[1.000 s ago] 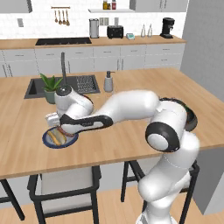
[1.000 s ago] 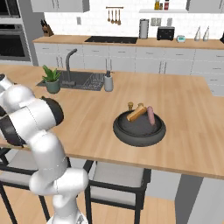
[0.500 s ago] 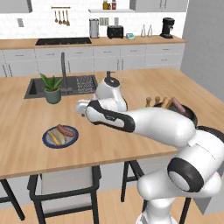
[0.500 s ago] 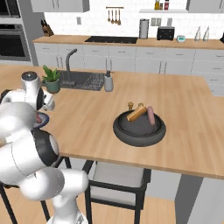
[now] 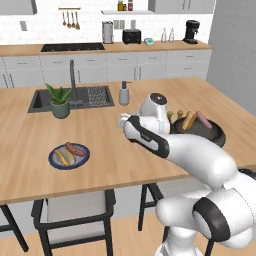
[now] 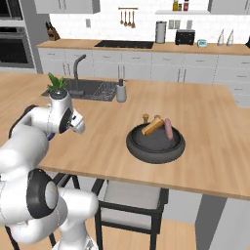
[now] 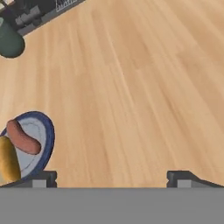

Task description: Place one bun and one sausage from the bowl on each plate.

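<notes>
— So, where are we in the job?

— One plate, the blue-rimmed one, holds a bun and a sausage side by side. I'd judge that half finished. I can't make out a second plate.

— And the gripper?

— Spread wide, nothing between its fingertips. The hand view looks down on bare counter, with the filled plate at its lower left edge.

— The bowl?

— On the counter, well apart from the plate, toward the robot's right. A bun and a sausage lie in it, with two small brown pieces behind it that I can't identify.

— Next move?

— Likely reaching across to the bowl for the bun or sausage. They lie close together against the far rim, so the fingers should straddle one alone, across its narrow width.
</notes>
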